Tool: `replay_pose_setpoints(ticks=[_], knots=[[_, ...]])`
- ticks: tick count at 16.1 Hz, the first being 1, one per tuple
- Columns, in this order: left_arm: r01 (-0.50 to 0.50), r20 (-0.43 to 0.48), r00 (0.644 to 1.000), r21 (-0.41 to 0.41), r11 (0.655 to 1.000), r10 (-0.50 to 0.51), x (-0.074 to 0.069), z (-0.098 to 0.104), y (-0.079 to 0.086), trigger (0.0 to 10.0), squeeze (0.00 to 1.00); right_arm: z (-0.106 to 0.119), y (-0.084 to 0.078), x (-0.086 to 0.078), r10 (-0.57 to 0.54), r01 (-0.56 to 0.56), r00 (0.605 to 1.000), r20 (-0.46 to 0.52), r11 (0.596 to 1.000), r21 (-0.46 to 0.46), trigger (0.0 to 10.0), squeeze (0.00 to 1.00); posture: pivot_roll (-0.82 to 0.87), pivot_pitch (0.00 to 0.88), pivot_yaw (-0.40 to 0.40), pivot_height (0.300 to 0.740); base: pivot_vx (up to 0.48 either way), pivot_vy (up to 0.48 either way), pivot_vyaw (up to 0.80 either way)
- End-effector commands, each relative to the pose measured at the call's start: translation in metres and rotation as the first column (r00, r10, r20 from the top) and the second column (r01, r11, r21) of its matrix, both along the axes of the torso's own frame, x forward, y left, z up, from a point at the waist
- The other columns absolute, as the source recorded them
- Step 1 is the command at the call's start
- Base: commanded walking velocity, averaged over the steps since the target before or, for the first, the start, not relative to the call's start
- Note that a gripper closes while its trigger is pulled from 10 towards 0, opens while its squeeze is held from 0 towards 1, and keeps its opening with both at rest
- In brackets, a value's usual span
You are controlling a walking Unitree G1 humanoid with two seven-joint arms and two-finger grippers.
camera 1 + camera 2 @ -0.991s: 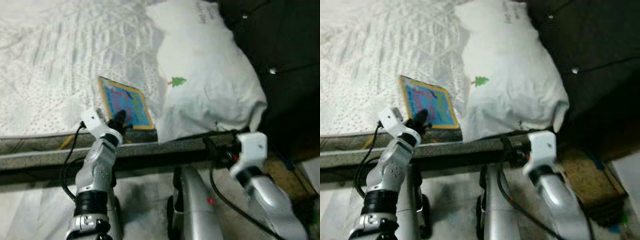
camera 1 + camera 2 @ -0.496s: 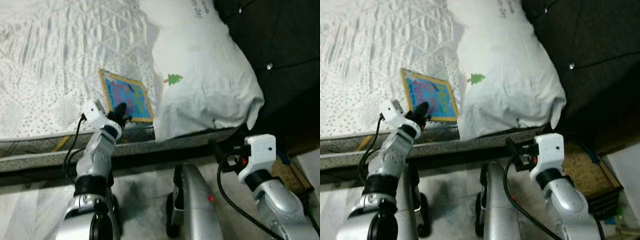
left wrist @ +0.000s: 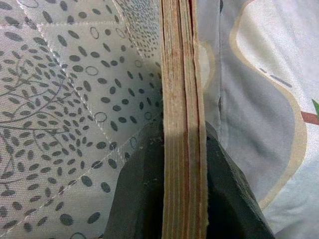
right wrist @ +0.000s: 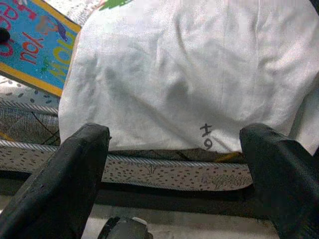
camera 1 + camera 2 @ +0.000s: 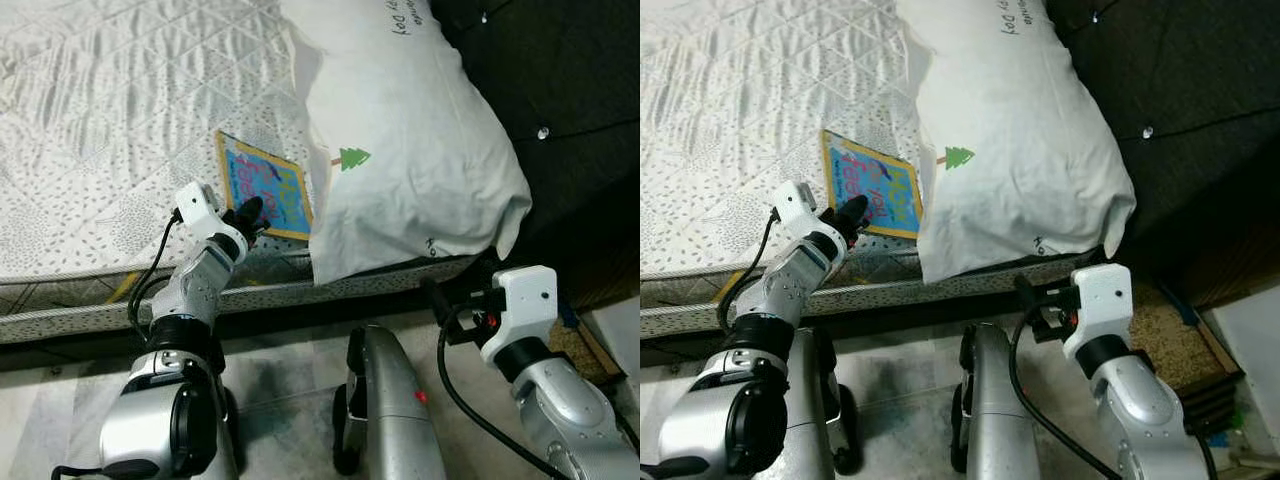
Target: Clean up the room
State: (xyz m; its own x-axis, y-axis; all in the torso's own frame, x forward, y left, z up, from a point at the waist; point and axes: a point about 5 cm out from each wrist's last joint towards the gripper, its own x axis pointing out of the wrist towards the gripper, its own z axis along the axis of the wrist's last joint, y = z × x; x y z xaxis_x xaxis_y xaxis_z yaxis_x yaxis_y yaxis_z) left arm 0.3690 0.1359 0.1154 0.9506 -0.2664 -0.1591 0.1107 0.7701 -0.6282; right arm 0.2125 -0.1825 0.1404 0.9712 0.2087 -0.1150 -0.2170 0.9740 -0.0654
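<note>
Book grabbed, not yet put away.
Left end effector [image 5: 250, 213] pinches book [image 5: 268, 188] at its 6 o'clock edge, over bed [image 5: 110, 130] beside pillow [image 5: 410, 150]. Right end effector [image 4: 174, 179] spread, idle.

Quilted white mattress [image 5: 110, 110] has colourful book [image 5: 272, 186] held tilted over it near edge, white pillow [image 5: 410, 140] just beside

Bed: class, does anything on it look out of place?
Yes: a colourful book is held tilted over the mattress, beside the white pillow, near the bed's edge. The left gripper is shut on its near edge.
</note>
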Motion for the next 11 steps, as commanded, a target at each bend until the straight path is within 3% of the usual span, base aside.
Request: replay_pose_setpoints(ticks=[1, 2, 5, 11], knots=[[0.081, -0.114, 0.990, 0.015, 0.997, -0.078, -0.009, -0.022, -0.013, 10.0, 0.25, -0.001, -0.006, -0.002, -0.019, 0.019, 1.000, -0.012, 1.000, -0.016, 10.0, 0.00, -0.22, 0.260, -0.124, 0.560, 0.000, 0.000, 0.00], [0.033, -0.100, 0.995, 0.047, 0.998, -0.028, -0.004, -0.017, 0.000, 10.0, 1.00, -0.001, -0.005, -0.001, -0.017, 0.017, 1.000, -0.008, 1.000, -0.019, 10.0, 0.00, -0.21, 0.260, -0.122, 0.560, 0.000, 0.000, 0.00], [-0.020, -0.076, 0.997, 0.089, 0.996, 0.026, 0.002, -0.008, 0.022, 10.0, 1.00, -0.002, -0.004, 0.002, -0.015, 0.015, 1.000, -0.003, 1.000, -0.022, 10.0, 0.00, -0.21, 0.256, -0.119, 0.560, 0.000, 0.000, 0.00], [-0.099, -0.082, 0.990, 0.162, 0.982, 0.113, 0.005, -0.008, 0.051, 10.0, 1.00, 0.001, -0.006, 0.010, -0.026, 0.026, 0.999, 0.024, 0.999, -0.020, 10.0, 0.00, -0.21, 0.222, -0.108, 0.560, 0.000, 0.000, 0.00]])
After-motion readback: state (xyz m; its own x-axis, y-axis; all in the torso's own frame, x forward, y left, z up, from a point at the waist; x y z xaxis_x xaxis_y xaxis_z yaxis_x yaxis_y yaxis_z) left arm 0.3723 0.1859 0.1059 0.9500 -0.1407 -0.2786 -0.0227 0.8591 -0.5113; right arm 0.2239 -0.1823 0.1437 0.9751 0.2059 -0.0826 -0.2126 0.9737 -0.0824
